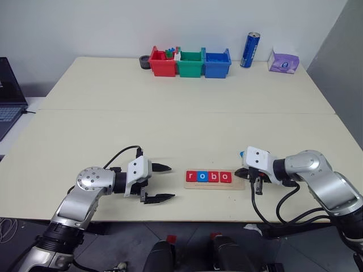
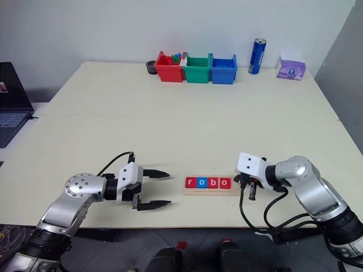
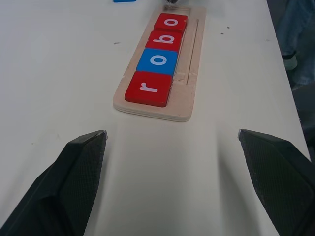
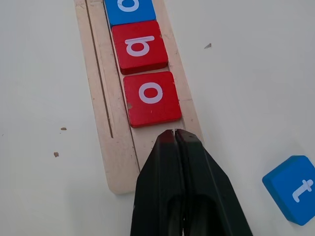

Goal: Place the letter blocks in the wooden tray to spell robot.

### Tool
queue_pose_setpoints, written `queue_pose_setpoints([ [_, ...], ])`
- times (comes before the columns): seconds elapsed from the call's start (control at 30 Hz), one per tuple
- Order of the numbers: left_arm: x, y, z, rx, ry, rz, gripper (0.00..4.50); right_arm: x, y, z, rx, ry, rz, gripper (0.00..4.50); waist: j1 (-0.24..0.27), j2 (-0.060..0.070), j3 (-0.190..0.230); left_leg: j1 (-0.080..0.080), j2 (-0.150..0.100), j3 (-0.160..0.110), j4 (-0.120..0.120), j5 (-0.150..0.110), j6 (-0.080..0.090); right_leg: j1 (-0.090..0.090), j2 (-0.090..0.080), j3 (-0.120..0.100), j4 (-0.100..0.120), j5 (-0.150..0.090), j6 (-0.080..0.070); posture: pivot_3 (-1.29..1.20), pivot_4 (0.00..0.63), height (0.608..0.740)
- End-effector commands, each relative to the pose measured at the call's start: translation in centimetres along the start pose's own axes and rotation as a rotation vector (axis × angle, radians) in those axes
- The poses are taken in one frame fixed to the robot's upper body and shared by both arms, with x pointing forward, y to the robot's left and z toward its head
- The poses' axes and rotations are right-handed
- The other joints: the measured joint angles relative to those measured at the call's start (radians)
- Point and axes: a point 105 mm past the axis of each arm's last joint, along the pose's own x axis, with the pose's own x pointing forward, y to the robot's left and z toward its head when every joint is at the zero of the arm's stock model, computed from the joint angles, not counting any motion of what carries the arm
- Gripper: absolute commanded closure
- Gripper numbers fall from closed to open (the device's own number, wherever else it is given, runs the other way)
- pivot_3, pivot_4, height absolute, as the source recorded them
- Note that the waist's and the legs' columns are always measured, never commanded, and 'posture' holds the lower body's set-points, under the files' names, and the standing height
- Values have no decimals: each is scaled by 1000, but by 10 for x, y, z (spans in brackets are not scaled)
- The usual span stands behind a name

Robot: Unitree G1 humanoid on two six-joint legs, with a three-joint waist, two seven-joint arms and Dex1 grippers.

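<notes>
Near the front edge of the cream table [image 1: 181,122], the wooden tray [image 3: 184,101] lies flat with four letter blocks in a row: a red "r" [image 3: 148,88], a blue "o" [image 3: 157,60], a red "b" [image 3: 166,40] and a red "o" [image 4: 151,98]. One slot at the tray's right end is bare. The blue "t" block [image 4: 294,189] lies on the table just beside that end, tilted. The right gripper [image 4: 174,136] has its fingers pressed together, holding nothing, tips over the bare slot. The left gripper [image 1: 161,182] hangs spread wide and empty, left of the tray. Red [image 1: 162,63], green [image 1: 190,63] and blue [image 1: 217,63] bins, a blue can [image 1: 249,50] and a purple tissue pack [image 1: 283,61] stand along the far edge.
</notes>
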Motion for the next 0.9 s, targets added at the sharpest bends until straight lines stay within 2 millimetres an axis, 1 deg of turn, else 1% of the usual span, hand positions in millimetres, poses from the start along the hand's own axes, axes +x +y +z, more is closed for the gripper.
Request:
queue_pose_setpoints([
  [0.03, -1, 1, 6, 30, -16, 3, 0, 1, 2, 2, -40, 12, 17, 4457, 0, 0, 0, 0, 0, 0, 0, 0, 0, 0, 0, 0, 0, 0, 0, 0, 150, 740],
  [0.13, -1, 0, 6, 29, -16, 4, 0, 5, 4, 3, -49, 10, 32, 4457, 0, 0, 0, 0, 0, 0, 0, 0, 0, 0, 0, 0, 0, 0, 0, 0, 150, 740],
  [0.37, 0, 0, 6, 26, -18, 5, 0, 12, 4, 14, -65, -21, 42, 4457, 0, 0, 0, 0, 0, 0, 0, 0, 0, 0, 0, 0, 0, 0, 0, 0, 150, 740],
  [0.47, 0, -1, 7, 26, -20, 3, 0, 13, 4, 18, -62, -36, 43, 4457, 0, 0, 0, 0, 0, 0, 0, 0, 0, 0, 0, 0, 0, 0, 0, 0, 150, 740],
  [0.57, 1, -1, 7, 26, -22, 2, 0, 13, 3, 18, -65, -35, 42, 4457, 0, 0, 0, 0, 0, 0, 0, 0, 0, 0, 0, 0, 0, 0, 0, 0, 150, 740],
  [0.7, 2, -1, 7, 27, -23, 0, 0, 10, -1, 16, -72, -23, 23, 4457, 0, 0, 0, 0, 0, 0, 0, 0, 0, 0, 0, 0, 0, 0, 0, 0, 150, 740],
  [0.8, 2, -1, 7, 27, -23, 0, 0, 1, -5, 12, -62, -10, 7, 4457, 0, 0, 0, 0, 0, 0, 0, 0, 0, 0, 0, 0, 0, 0, 0, 0, 150, 740],
  [0.9, 2, -1, 6, 27, -24, 2, 0, -14, -14, 11, 11, -43, -64, 3876, 0, 0, 0, 0, 0, 0, 0, 0, 0, 0, 0, 0, 0, 0, 0, 0, 150, 740],
])
